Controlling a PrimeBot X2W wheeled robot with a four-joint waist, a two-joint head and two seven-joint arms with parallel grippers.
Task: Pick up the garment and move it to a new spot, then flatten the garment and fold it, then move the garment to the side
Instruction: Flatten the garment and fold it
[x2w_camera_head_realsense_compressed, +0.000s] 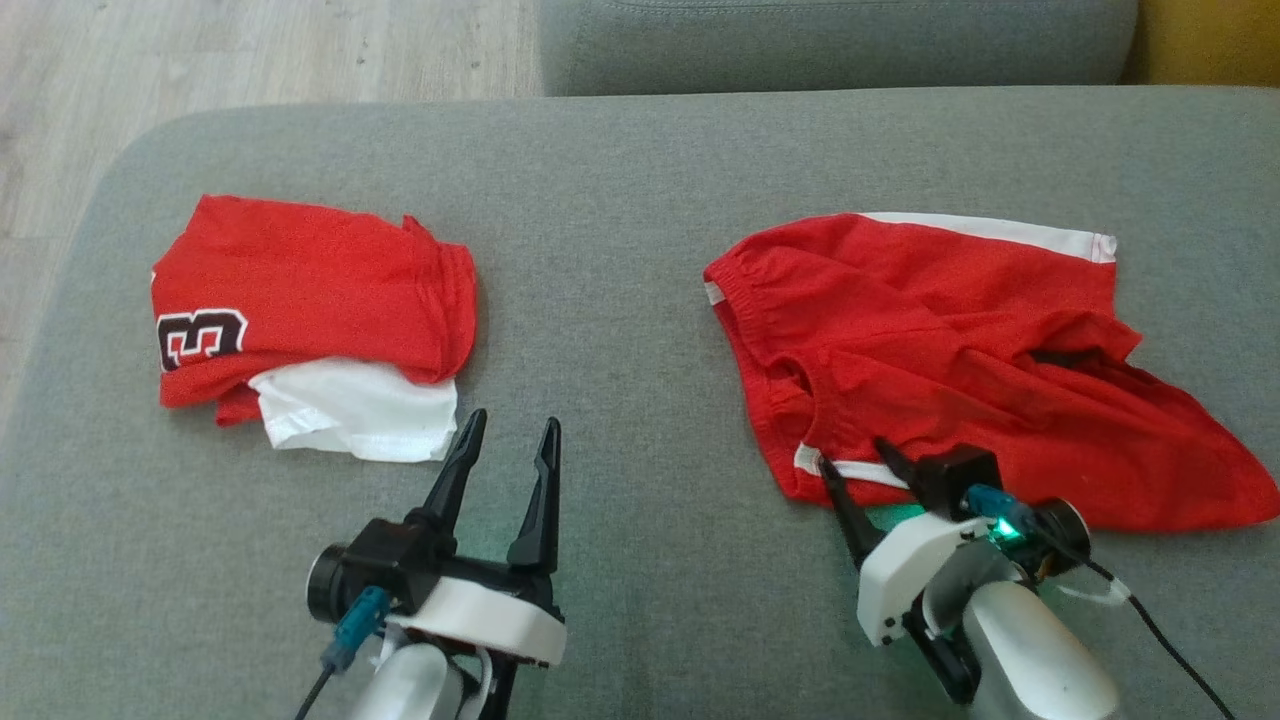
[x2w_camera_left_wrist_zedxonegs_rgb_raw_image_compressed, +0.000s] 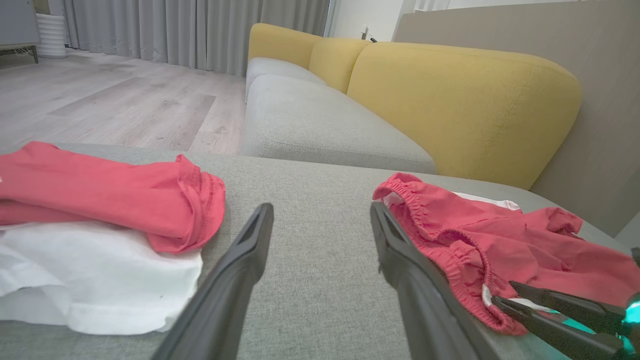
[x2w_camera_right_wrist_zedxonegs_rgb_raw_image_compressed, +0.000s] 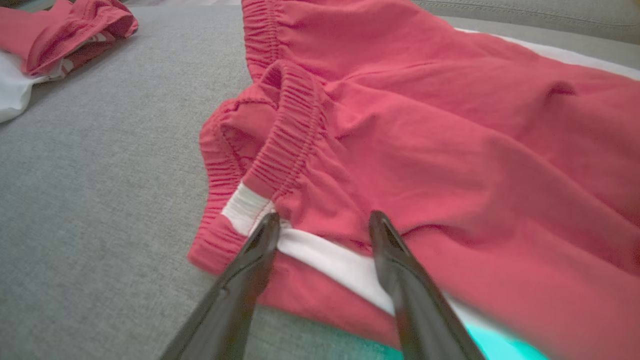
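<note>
Red shorts (x2w_camera_head_realsense_compressed: 930, 330), limp and light, are lying beneath my gaping right end effector (x2w_camera_head_realsense_compressed: 853, 454); I am favouring the waistband corner (x2w_camera_right_wrist_zedxonegs_rgb_raw_image_compressed: 250, 205) between its fingertips. Left end effector (x2w_camera_head_realsense_compressed: 514, 420) likewise gaping.

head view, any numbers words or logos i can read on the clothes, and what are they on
"3": black with a white outline, on the folded red shirt at the left; a second character beside it is cut off at the shirt's edge and cannot be read.
Red shorts: no text, only white stripes.
</note>
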